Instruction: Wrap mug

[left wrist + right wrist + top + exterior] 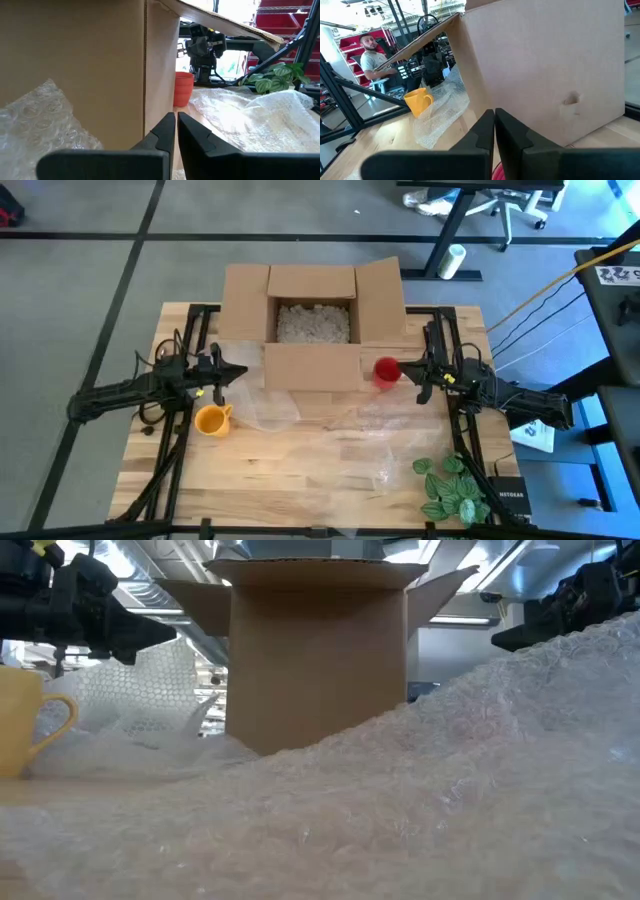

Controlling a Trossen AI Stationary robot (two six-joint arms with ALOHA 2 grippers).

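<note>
A yellow mug (212,420) stands upright on the wooden table at the left, its handle turned toward the table's right edge; it also shows in the right wrist view (418,101). A red mug (386,370) stands upright beside the cardboard box (312,366). Clear bubble wrap (395,430) lies spread over the table's middle, with another sheet (272,408) next to the yellow mug. My left gripper (176,120) is shut and holds nothing, hovering beyond the yellow mug near the box's left front corner. My right gripper (494,116) is shut, just right of and above the red mug.
The open box holds white packing filler (313,323) and stands at the table's far middle between the two arms. A green plant (455,485) lies at the near right corner. A person (370,55) is in the room beyond the table's left side.
</note>
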